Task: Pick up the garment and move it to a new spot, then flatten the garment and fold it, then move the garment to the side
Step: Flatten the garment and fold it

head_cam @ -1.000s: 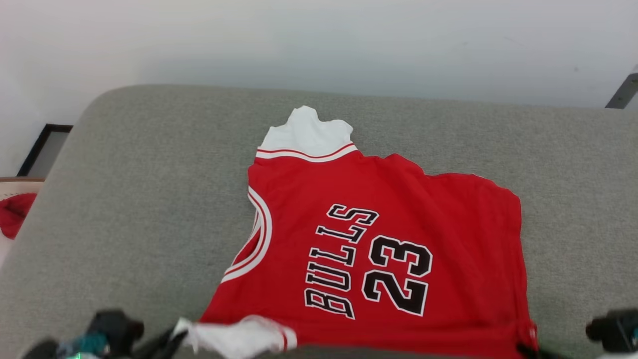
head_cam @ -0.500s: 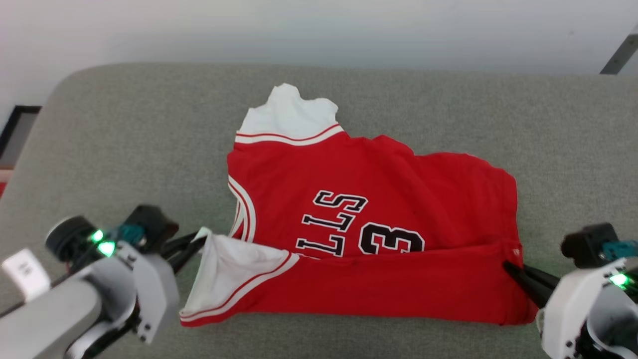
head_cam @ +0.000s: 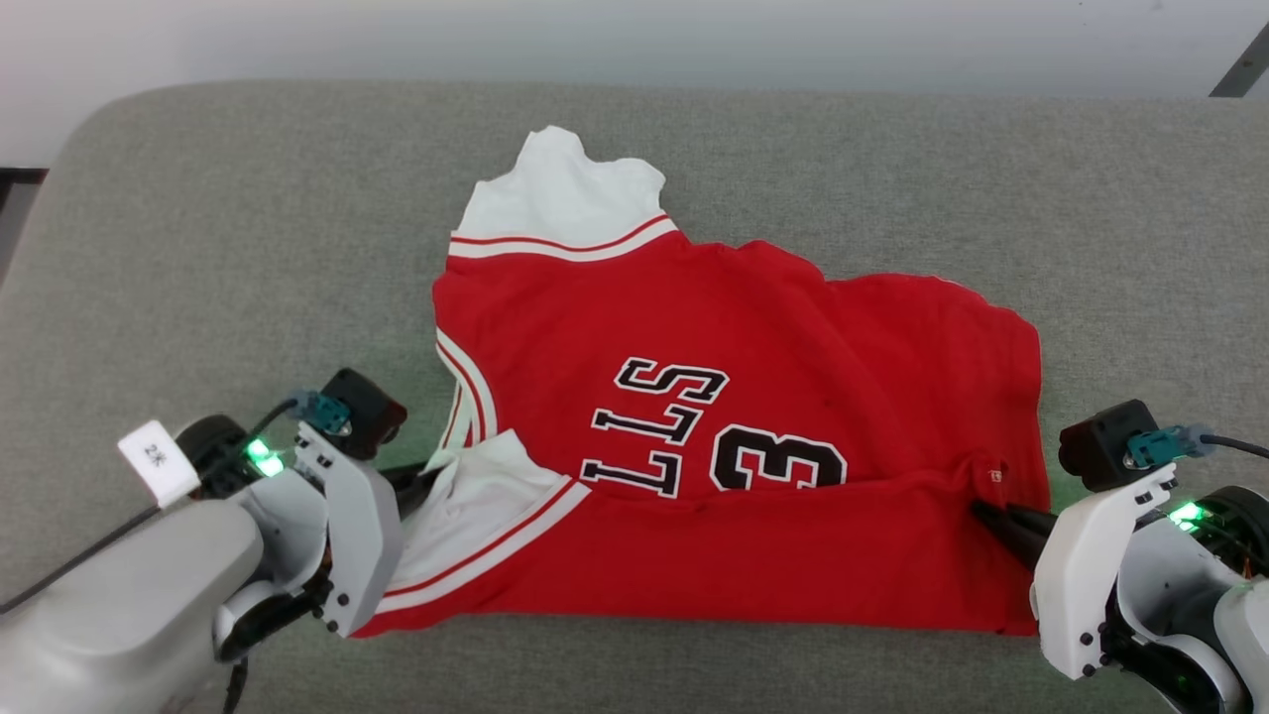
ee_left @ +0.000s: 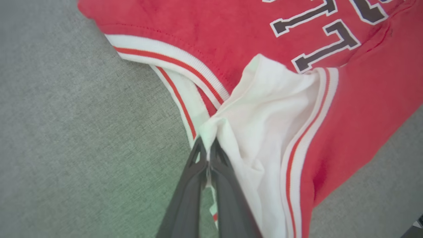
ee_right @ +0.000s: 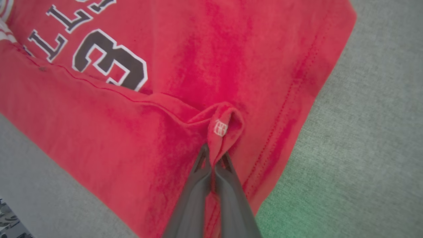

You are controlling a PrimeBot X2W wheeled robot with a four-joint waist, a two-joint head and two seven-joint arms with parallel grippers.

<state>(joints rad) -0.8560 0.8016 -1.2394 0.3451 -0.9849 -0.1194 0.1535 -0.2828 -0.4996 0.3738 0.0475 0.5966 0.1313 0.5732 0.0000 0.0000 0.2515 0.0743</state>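
The garment (head_cam: 714, 377), a red jersey with white sleeve panels, striped trim and black lettering, lies on a grey cushioned surface (head_cam: 248, 248). Its near edge is folded up over the print, hiding part of the letters and number. My left gripper (head_cam: 421, 478) is shut on the white sleeve panel at the garment's near left corner; the left wrist view shows the white cloth (ee_left: 264, 109) pinched between the fingertips (ee_left: 207, 150). My right gripper (head_cam: 981, 511) is shut on the red hem corner at the near right, where a small white label (ee_right: 220, 127) sits just above the fingertips (ee_right: 213, 158).
The grey cushion (ee_right: 370, 115) spreads well beyond the garment on both sides and behind it. A pale wall (head_cam: 634, 40) runs behind the far edge. A dark bar (head_cam: 1244, 59) shows at the top right corner.
Both grippers have carried the garment's near edge away from me, folding it over the lower print. The camera has tilted down, so the picture has shifted.
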